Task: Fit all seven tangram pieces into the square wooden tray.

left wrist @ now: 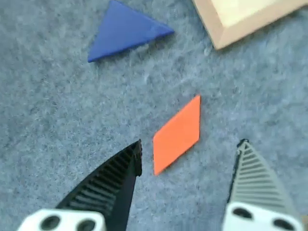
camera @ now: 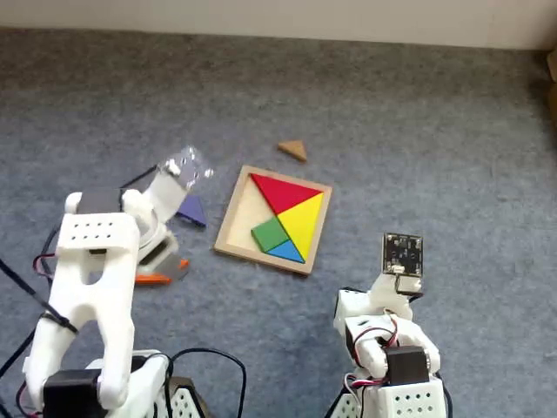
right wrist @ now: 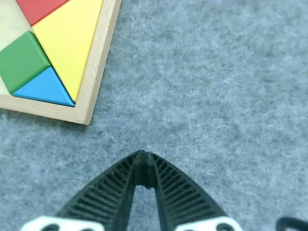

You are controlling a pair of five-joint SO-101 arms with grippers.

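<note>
Hovering my left end effector (left wrist: 190,144) low over the desk (left wrist: 57,120), I have its fingers spread wide, so the orange parallelogram (left wrist: 177,134) lies flat between the tips, untouched. I judge that spread suits a pinch across the piece's narrow width. Beyond the tips lies a dark blue triangle (left wrist: 126,32), apart from the parallelogram, and further ahead is a corner of the wooden tray (left wrist: 231,29).

My right end effector (right wrist: 143,161) is pressed together on nothing, with the tray's corner just ahead of it. I reckon it is parked there to leave the tray clear.

Inside the tray sit a red triangle (camera: 283,192), yellow triangle (camera: 305,219), green square (camera: 269,234) and light blue triangle (camera: 285,251), packed toward the right end effector's side. The bare wood faces the left one, handy for the loose pieces. A brown triangle (camera: 293,150) lies beyond the tray, well apart from both end effectors.
</note>
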